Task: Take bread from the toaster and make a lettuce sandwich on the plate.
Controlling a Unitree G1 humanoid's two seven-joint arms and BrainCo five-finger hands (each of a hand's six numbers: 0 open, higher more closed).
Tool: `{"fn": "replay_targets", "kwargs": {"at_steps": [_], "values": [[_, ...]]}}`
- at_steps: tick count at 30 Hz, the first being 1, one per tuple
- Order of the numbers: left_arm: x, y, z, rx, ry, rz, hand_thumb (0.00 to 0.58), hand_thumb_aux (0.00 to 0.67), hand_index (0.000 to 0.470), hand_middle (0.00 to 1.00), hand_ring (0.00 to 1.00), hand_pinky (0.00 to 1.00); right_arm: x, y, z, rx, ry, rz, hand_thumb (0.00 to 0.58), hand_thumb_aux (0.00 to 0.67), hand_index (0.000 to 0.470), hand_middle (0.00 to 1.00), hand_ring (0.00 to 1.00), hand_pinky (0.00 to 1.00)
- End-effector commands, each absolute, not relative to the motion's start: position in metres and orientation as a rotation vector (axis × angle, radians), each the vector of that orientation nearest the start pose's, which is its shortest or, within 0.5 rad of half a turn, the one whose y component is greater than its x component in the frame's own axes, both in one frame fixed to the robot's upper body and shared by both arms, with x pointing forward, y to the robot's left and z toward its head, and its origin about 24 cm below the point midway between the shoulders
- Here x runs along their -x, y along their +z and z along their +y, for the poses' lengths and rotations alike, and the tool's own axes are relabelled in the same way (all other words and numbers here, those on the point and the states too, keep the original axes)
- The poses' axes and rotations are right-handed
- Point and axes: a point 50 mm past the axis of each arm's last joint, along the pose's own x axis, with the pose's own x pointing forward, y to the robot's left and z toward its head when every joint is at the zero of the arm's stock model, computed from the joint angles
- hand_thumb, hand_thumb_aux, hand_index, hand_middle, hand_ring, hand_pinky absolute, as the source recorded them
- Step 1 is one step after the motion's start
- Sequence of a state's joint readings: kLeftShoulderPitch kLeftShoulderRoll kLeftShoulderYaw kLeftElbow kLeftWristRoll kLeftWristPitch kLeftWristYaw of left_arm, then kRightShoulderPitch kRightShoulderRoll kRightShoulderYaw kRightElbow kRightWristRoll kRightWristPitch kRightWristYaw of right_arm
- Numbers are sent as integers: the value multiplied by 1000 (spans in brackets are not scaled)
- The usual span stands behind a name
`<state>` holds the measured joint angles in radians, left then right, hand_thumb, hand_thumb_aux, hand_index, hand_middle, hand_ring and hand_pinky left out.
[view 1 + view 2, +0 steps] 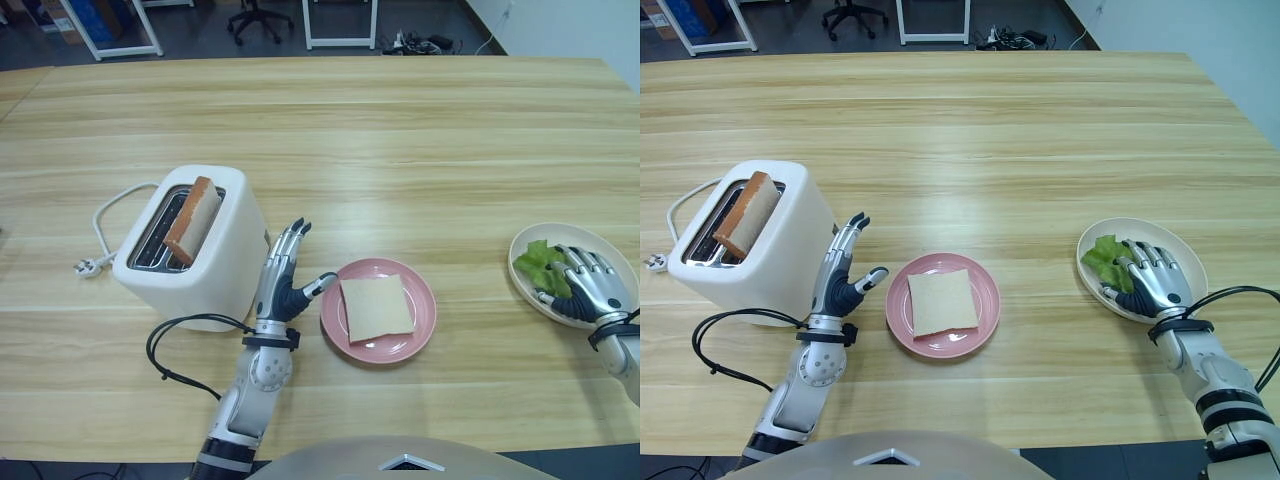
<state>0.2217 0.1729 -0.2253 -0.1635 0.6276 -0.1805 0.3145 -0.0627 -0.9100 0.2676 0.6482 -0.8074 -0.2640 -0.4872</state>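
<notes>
The left hand (843,270) stands upright between the white two-slot toaster (790,260) and the round pink plate (985,310), fingers stretched apart and empty, close beside the toaster's wall but not clearly touching it. A browned slice of bread (748,215) leans tilted out of one slot, above and to the left of that hand. A pale square slice (942,302) lies flat on the pink plate, just right of the hand.

The right hand (1152,278) lies in the shallow cream bowl (1188,262) far to the right, resting on the green lettuce (1105,262); whether it has hold of the leaves I cannot tell.

Everything sits on a long light wooden table (1020,140). The toaster's white cord (100,225) curls loose at its left. Behind the table is a dark floor with a black office chair (258,18).

Count: one toaster, two bread slices, one plate, one bowl.
</notes>
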Motion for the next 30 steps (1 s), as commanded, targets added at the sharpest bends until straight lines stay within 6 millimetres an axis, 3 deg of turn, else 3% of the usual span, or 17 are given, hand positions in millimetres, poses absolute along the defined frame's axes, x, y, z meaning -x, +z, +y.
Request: {"fn": "replay_targets", "kwargs": {"at_steps": [1, 3, 4, 5, 6, 15, 20, 25, 30], "values": [[-201, 49, 136, -716, 20, -260, 0, 0, 0, 0, 0, 0, -227, 24, -341, 1729, 112, 77, 436, 336, 236, 0, 0, 0], [-201, 50, 136, -716, 20, -260, 0, 0, 0, 0, 0, 0, -226, 23, -342, 1731, 112, 83, 472, 381, 267, 0, 0, 0], [-201, 50, 136, -717, 19, -261, 0, 0, 0, 0, 0, 0, -226, 23, -343, 1734, 109, 86, 547, 510, 358, 0, 0, 0], [-201, 50, 136, -717, 20, -261, 0, 0, 0, 0, 0, 0, -226, 23, -343, 1736, 106, 87, 566, 565, 396, 0, 0, 0], [-201, 50, 136, -717, 21, -261, 0, 0, 0, 0, 0, 0, -226, 24, -344, 1737, 102, 85, 580, 670, 470, 0, 0, 0], [-200, 50, 137, -719, 23, -259, 0, 0, 0, 0, 0, 0, -228, 36, -342, 1746, 73, 35, 580, 670, 470, 0, 0, 0], [-200, 50, 137, -718, 26, -259, 0, 0, 0, 0, 0, 0, -230, 57, -333, 1739, 20, -74, 580, 670, 470, 0, 0, 0], [-201, 50, 137, -713, 35, -260, 0, 0, 0, 0, 0, 0, -234, 100, -296, 1694, -29, -307, 580, 670, 470, 0, 0, 0], [-204, 48, 135, -704, 36, -261, 0, 0, 0, 0, 0, 0, -247, 128, -237, 1586, 21, -551, 580, 670, 470, 0, 0, 0]]}}
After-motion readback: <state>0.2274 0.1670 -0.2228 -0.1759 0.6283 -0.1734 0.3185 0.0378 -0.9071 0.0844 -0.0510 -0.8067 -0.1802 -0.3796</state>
